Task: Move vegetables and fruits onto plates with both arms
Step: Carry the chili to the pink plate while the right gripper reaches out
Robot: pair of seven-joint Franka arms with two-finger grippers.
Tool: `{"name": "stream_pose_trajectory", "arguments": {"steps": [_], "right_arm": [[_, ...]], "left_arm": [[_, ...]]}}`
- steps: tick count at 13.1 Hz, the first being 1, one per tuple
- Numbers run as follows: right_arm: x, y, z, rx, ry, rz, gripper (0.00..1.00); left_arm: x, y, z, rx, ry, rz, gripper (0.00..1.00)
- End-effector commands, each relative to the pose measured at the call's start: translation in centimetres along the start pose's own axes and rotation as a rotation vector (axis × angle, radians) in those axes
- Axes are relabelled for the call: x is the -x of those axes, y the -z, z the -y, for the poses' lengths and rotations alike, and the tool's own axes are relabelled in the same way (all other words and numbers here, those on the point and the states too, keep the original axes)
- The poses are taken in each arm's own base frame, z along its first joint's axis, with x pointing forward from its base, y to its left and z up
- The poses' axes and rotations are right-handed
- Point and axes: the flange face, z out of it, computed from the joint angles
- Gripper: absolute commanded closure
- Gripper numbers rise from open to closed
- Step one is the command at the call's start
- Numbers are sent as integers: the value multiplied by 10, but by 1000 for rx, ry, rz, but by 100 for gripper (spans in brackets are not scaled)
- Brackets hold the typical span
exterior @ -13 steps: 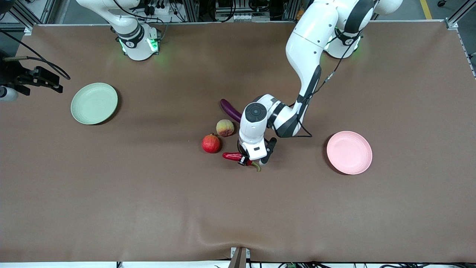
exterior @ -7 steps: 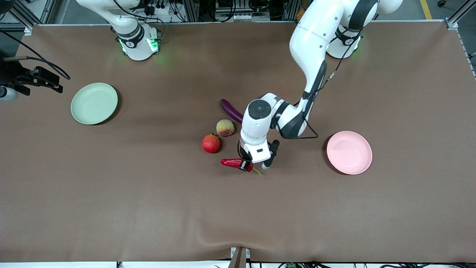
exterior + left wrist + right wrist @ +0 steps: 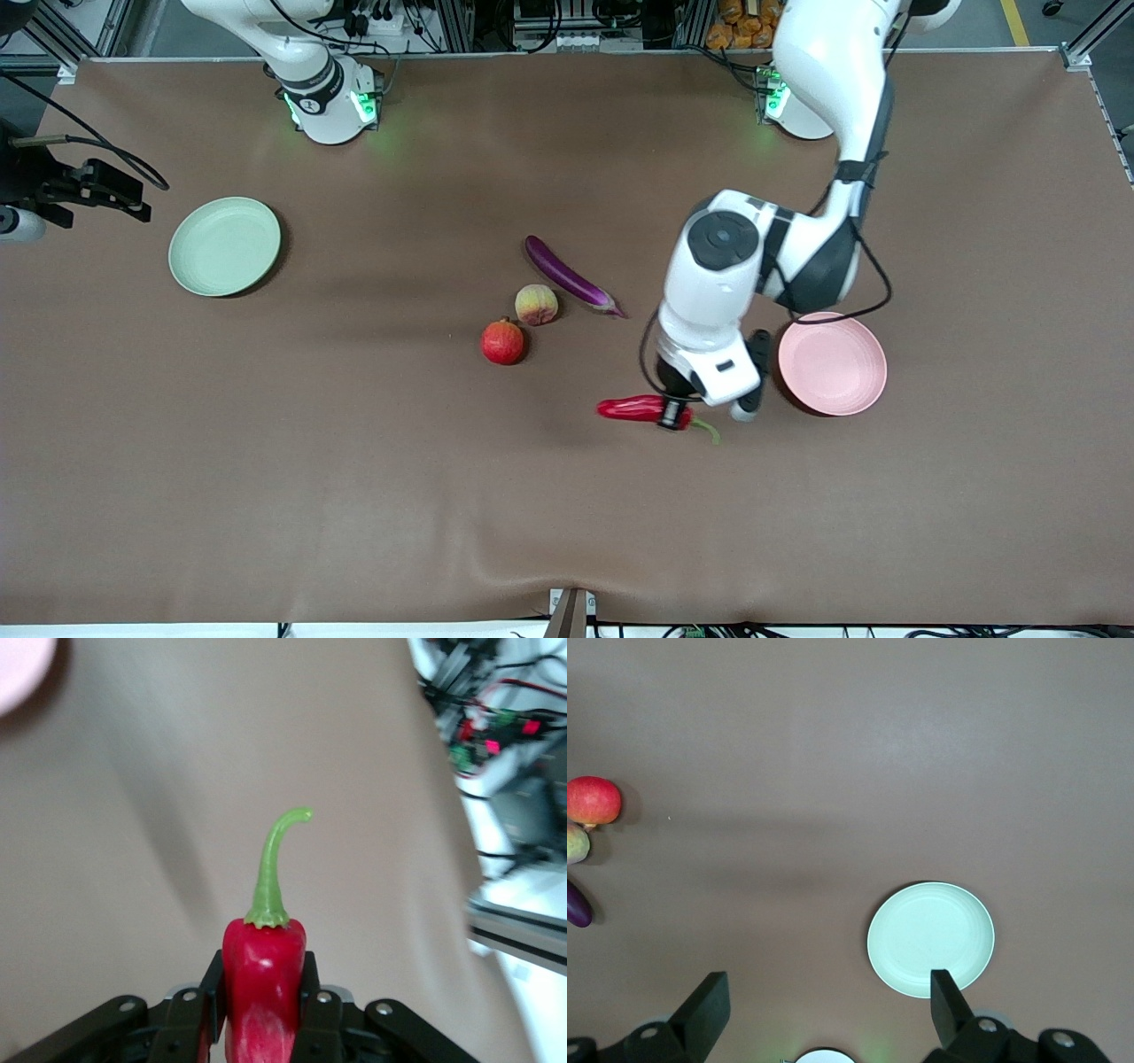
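My left gripper [image 3: 678,415] is shut on the red chili pepper [image 3: 633,408] and holds it over bare table just beside the pale pink plate [image 3: 833,363]. In the left wrist view the chili [image 3: 264,957] sits between the fingers with its green stem pointing out, and a corner of the pink plate [image 3: 18,665] shows. The purple eggplant [image 3: 567,276], the peach [image 3: 536,304] and the pomegranate [image 3: 502,342] lie mid-table. The pale green plate [image 3: 224,245] is empty. My right gripper [image 3: 828,992] waits open, high over the table near the green plate [image 3: 930,939].
Dark equipment with cables [image 3: 80,186] overhangs the table's edge at the right arm's end, beside the green plate. The brown mat [image 3: 354,496] covers the table. The right wrist view also shows the pomegranate [image 3: 592,801], peach [image 3: 574,843] and eggplant [image 3: 576,904].
My left gripper has lifted the chili pepper from beside the fruits and carried it toward the pink plate. The eggplant now shows in full. The right arm has not moved.
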Motion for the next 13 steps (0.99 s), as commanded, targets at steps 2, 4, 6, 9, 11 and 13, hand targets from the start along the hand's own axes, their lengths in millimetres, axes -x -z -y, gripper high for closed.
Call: {"name": "stream_pose_trajectory", "arguments": {"steps": [2,4,6,9,11,13], "right_arm": [[-51,-52,7,20,35,83,0],[-70,-74,8,12,37,117,0],[-81,-92,34,6,64,140,0],[-102,-116,68,-69,-107,117,0],[-114,-134,97,-127,-201,106,0],[-123,-154,137,-134,-267,115,0]], "left_arm": [[-64,-31,25,-184,-139,-16,100],[-126,-42,45,-237,-174,0,100],[-170,-46,91,-310,-190,29,100],[-224,-63,153,-335,-211,57,100],[-246,-75,174,-343,-184,58,100],[-274,-88,193,-375,-139,60,100]]}}
